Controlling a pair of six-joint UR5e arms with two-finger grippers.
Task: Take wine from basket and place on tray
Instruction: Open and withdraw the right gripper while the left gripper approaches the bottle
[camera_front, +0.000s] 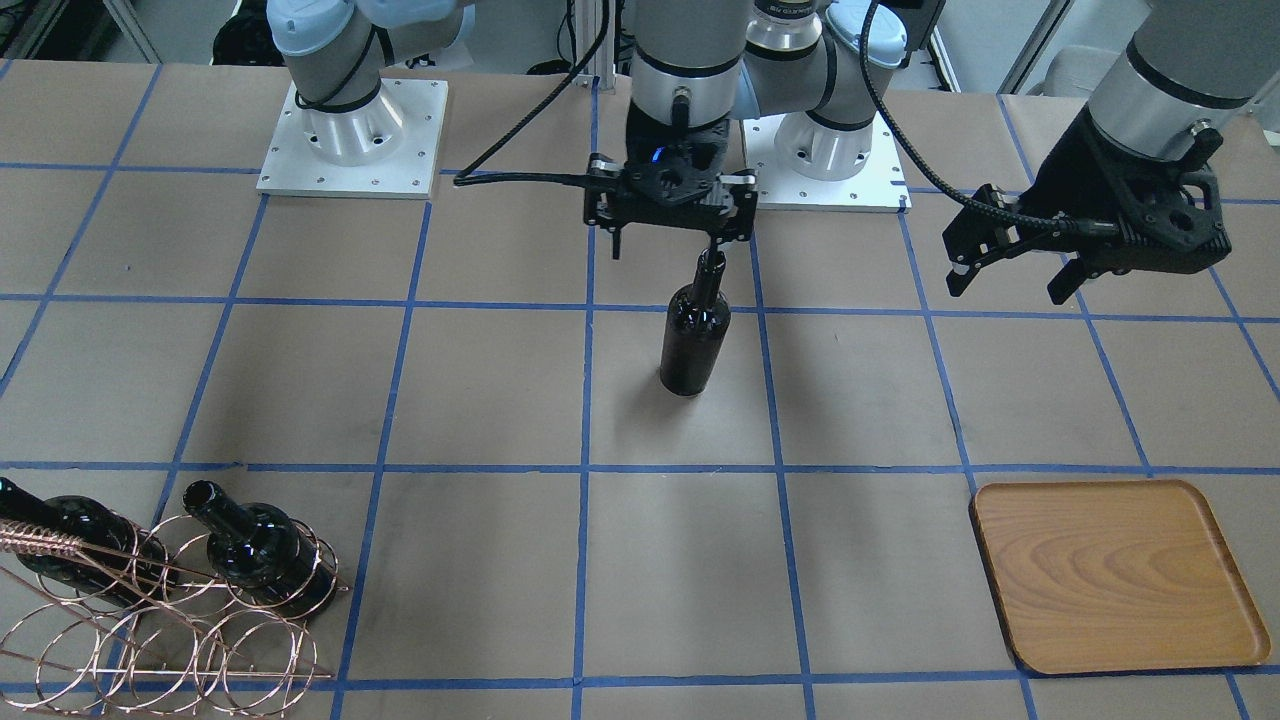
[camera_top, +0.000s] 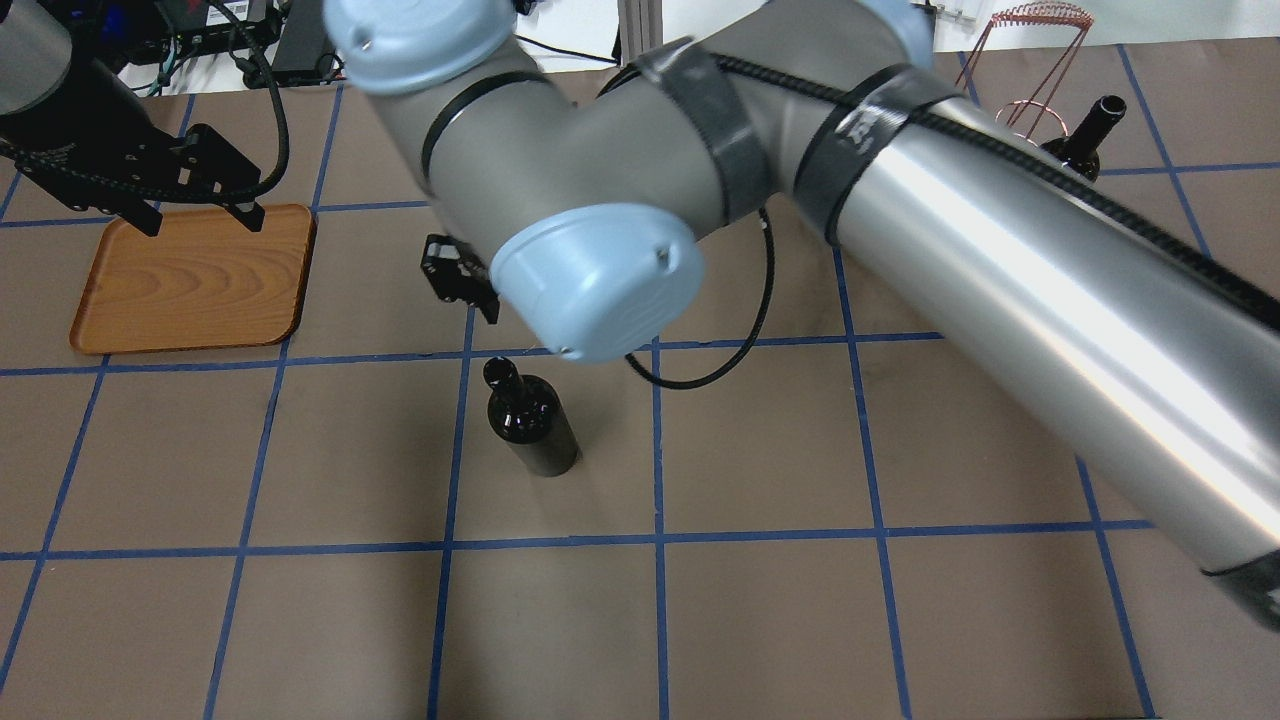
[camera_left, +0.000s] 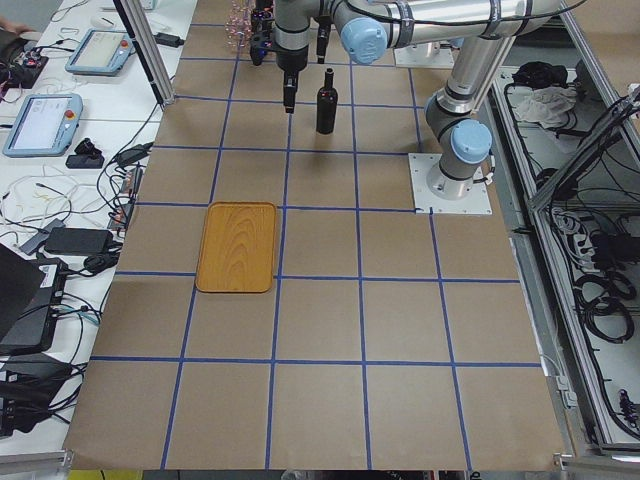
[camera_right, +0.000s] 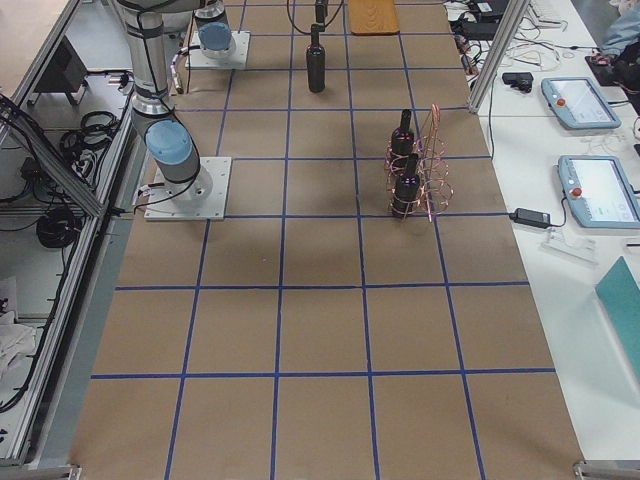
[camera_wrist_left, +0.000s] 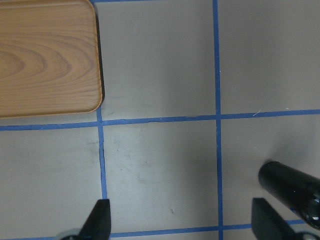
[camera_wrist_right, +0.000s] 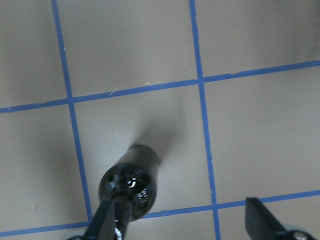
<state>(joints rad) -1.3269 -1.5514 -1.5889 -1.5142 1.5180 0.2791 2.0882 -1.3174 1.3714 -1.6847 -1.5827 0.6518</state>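
Wine (camera_front: 695, 340) upright on table (camera_front: 480, 400); basket (camera_front: 150, 620) holds two bottles (camera_front: 260, 550); left gripper (camera_front: 1008, 290), right gripper (camera_front: 665, 248) spread, holding nothing.

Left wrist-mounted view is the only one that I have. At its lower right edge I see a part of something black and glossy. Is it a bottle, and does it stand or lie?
Observer: It is a near-black glass wine bottle, and it stands upright on the paper-covered table.
Operator: Does the right arm hold it?
Observer: No. The right gripper is open above it, with one of its fingers close by the bottle's mouth.
Operator: And what is in the basket?
Observer: The rose-gold wire basket holds two more such bottles.
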